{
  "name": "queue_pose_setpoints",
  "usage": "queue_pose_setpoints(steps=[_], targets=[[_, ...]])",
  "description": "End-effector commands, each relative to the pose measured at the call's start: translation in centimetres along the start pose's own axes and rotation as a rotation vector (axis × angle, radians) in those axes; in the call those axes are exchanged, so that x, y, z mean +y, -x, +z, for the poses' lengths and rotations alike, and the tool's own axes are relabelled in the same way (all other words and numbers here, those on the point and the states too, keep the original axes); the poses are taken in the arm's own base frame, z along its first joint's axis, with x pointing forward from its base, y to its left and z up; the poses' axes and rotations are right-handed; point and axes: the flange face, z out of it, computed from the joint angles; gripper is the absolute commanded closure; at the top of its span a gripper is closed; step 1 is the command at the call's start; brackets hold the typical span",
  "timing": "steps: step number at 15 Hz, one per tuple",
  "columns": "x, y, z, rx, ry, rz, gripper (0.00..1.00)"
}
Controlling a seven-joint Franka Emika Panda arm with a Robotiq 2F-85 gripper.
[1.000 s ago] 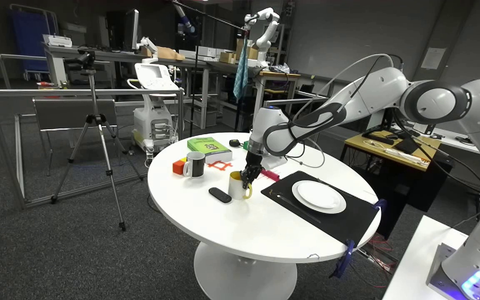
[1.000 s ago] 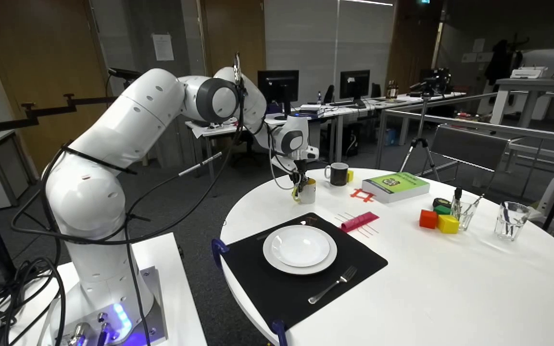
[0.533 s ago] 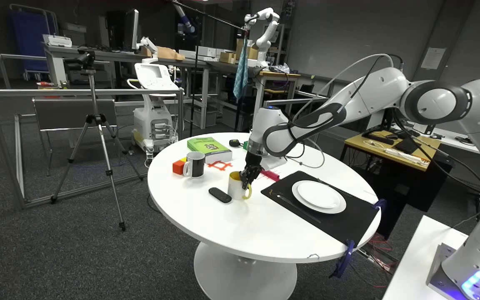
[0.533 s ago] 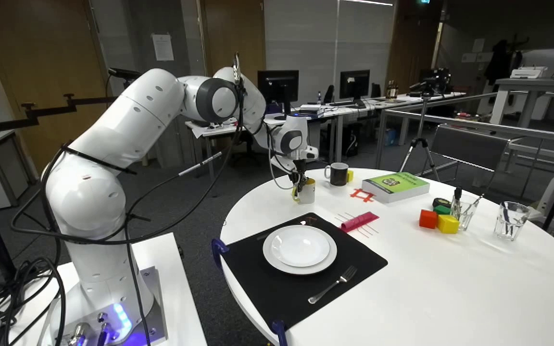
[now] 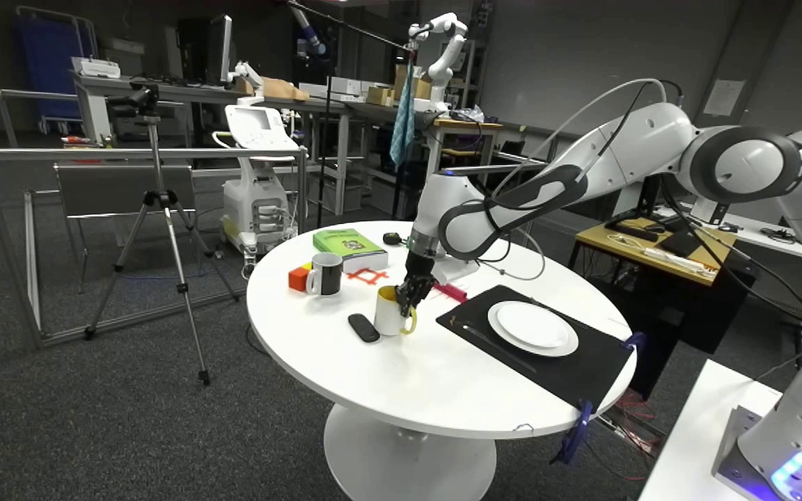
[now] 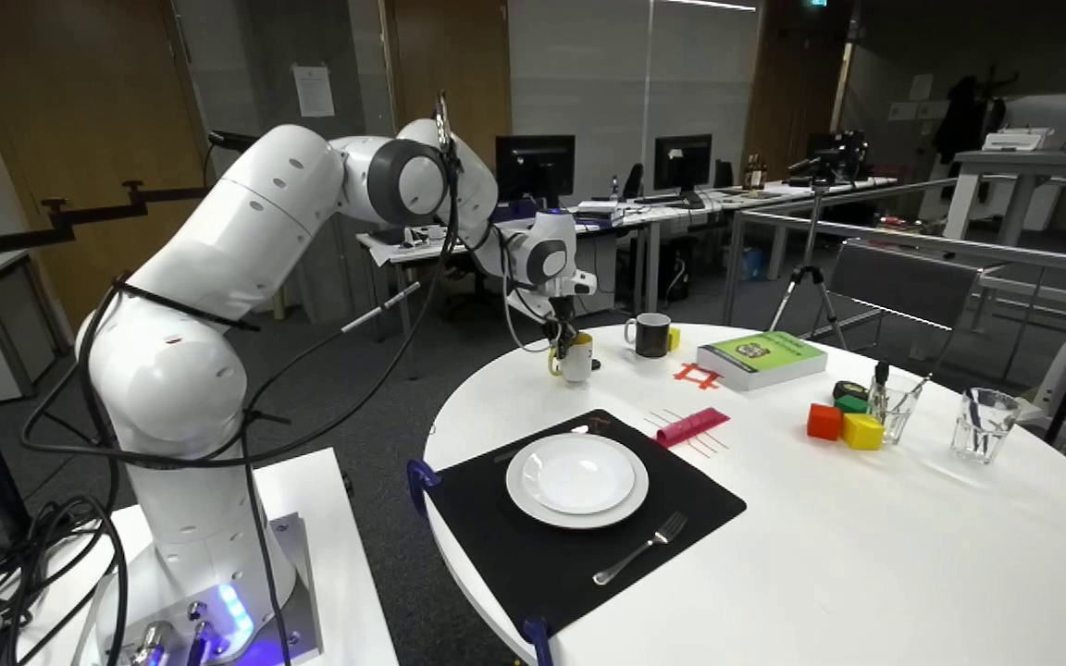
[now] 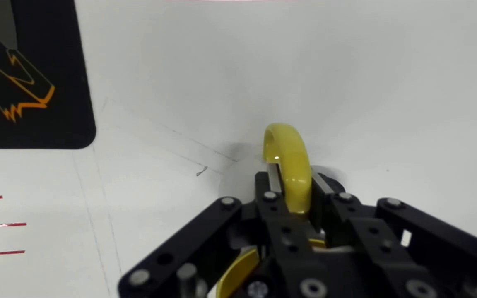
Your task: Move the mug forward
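L to R in an exterior view: a tripod (image 5: 160, 200) stands well left of the round white tbl (image 5: 436, 390). On the tbl's left side, an orange-red block (image 5: 298, 279) sits just beside a black-and-white mug (image 5: 326, 277); a thick green-covered book (image 5: 350, 249) is a bit farther off, w/ a flat orange-red lattice (image 5: 367, 276) just on its near side. Next, a flat black oblong obj. (image 5: 364, 328) just left of the white mug w/ yellow inside (image 5: 387, 320); can't tell if they touch.

That's the task's mug: left of the tbl's middle, approx. upright; can't tell if the base meets the tbl. In the wrist view its yellow handle (image 7: 292, 153) is pinched b/w both fingers (image 7: 271, 209), so the gripper (image 7: 296, 182) is closed down to abt the handle's thickness.

Farther off + a bit right, a pink roll (image 5: 451, 292); then, nearer again, a black placemat (image 5: 575, 379) w/ 2 stacked white plates (image 5: 532, 325), smaller on larger. Blue clamps (image 5: 580, 426) sit on the tbl edge at two mat corners, right. At the extreme right, the arm's base (image 5: 784, 452) stands on a white bench (image 5: 700, 431), the arm (image 5: 645, 139) stretched left over the tbl.
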Motion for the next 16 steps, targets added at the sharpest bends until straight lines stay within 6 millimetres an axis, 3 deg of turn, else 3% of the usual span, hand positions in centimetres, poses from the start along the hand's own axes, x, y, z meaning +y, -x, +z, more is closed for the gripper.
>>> queue_pose_setpoints(steps=[1, 6, 16], targets=[[-0.8, 2.8, -3.9, -0.009, 0.058, 0.022, 0.95], [-1.1, 6.3, -5.8, -0.028, 0.087, 0.02, 0.95], [1.7, 12.4, -8.7, -0.018, 0.089, 0.097, 0.95]])
